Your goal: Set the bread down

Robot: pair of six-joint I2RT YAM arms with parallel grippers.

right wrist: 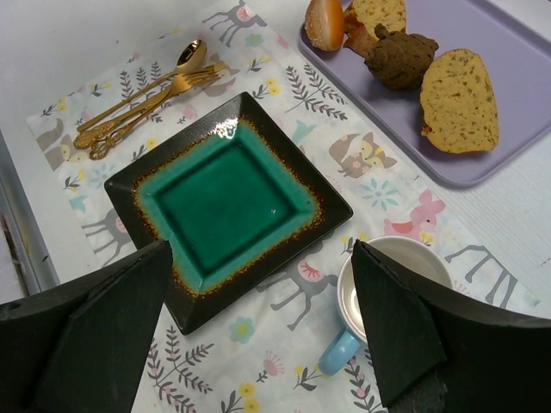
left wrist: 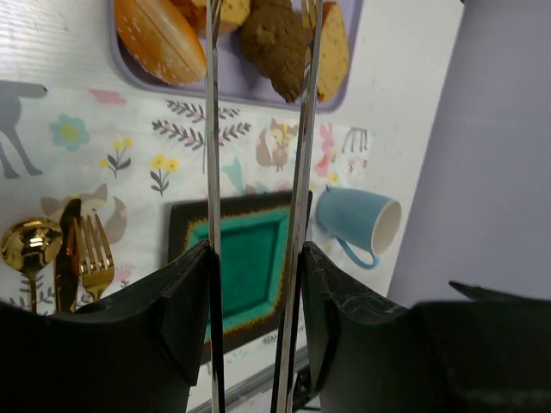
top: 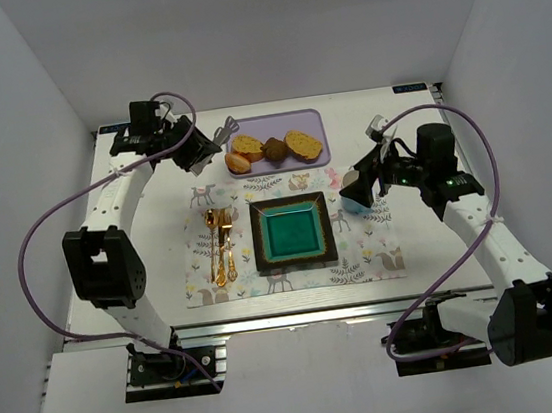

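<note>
Several breads lie on a purple tray (top: 266,127): an orange roll (left wrist: 159,39), a dark bun (left wrist: 274,39) and a yellow slice (right wrist: 459,101). My left gripper (left wrist: 256,249) is part open, holding metal tongs (left wrist: 213,129), whose two blades press against the inner faces of my fingers. The blades stand apart and run up on either side of the dark bun; their tips are cut off by the frame's top edge. In the overhead view this gripper (top: 199,150) hovers at the tray's left end. My right gripper (right wrist: 258,327) is open and holds nothing, above the placemat between plate and cup.
A square teal plate with a dark rim (top: 297,262) sits mid-placemat. A blue cup (right wrist: 387,267) stands to the plate's right, under my right gripper (top: 355,192). Gold cutlery (top: 220,244) lies left of the plate. White walls close in on three sides.
</note>
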